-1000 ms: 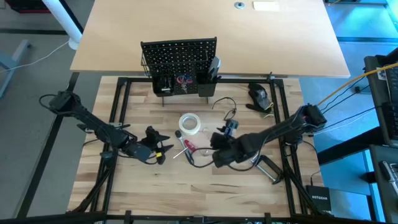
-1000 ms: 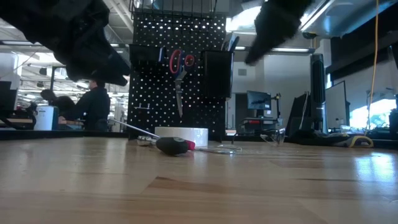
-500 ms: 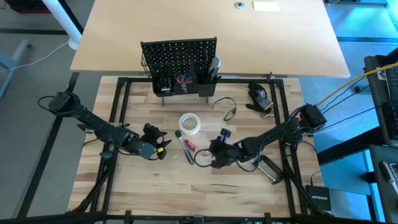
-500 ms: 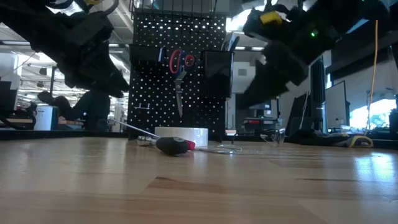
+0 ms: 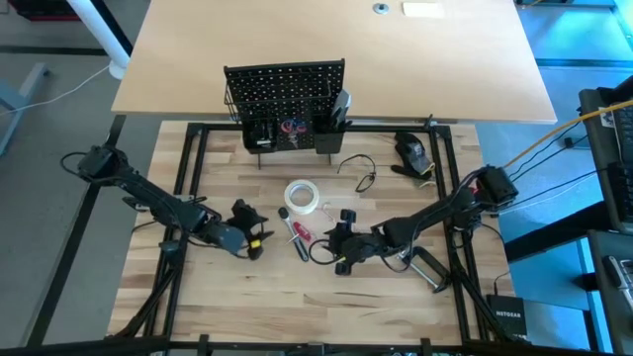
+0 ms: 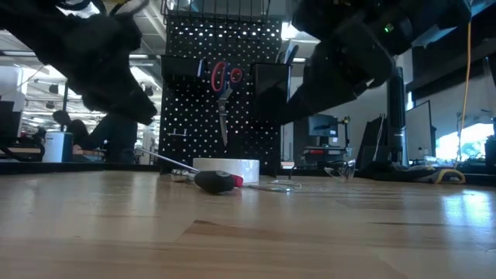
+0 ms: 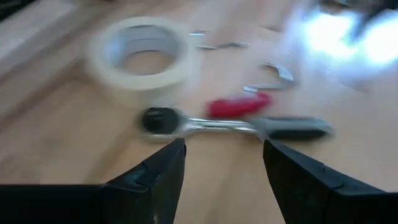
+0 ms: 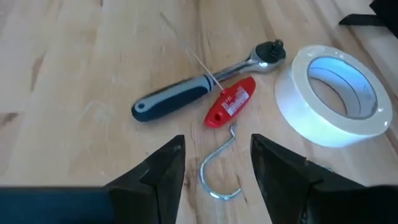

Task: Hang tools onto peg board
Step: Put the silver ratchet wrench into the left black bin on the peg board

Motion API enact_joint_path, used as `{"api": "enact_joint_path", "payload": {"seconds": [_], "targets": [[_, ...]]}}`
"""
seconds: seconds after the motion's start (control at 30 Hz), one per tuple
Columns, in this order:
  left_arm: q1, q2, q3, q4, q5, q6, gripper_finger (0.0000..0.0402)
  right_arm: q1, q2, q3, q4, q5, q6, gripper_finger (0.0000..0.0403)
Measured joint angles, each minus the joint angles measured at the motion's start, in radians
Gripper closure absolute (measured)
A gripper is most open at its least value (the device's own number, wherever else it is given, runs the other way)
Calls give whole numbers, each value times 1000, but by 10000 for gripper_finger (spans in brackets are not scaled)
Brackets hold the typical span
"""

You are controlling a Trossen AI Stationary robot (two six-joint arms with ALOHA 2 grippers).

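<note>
The black peg board stands upright at the table's far middle, and red-handled scissors hang on it. On the table lie a white tape roll, a ratchet wrench with a dark handle, a thin red-handled screwdriver and a wire hook. My left gripper hovers open to the left of the wrench. My right gripper hovers open to the right of it, above the hook, its fingers pointing slantwise down. Neither touches anything.
A bulky black device with a yellow mark sits at the far right, with a pair of glasses beside it. A silver tool lies under my right arm. Black frame rails run along the table's sides. Bare wood lies near the front edge.
My right gripper has sunk toward the table and moved slightly left toward the wrench, tipping so that its fingers point less steeply down. Nothing on the table has moved.
</note>
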Motion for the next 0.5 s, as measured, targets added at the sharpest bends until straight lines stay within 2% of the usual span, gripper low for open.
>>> {"api": "enact_joint_path", "payload": {"seconds": [0.07,0.27,0.5], "targets": [[-22,14,0,53,44,72,196,0,10,0,6,0,-3,221],[-55,88,0,161,47,141,196,-2,20,0,-2,-9,-5,221],[35,156,0,164,1,-58,196,-2,20,0,2,-8,-7,221]]}}
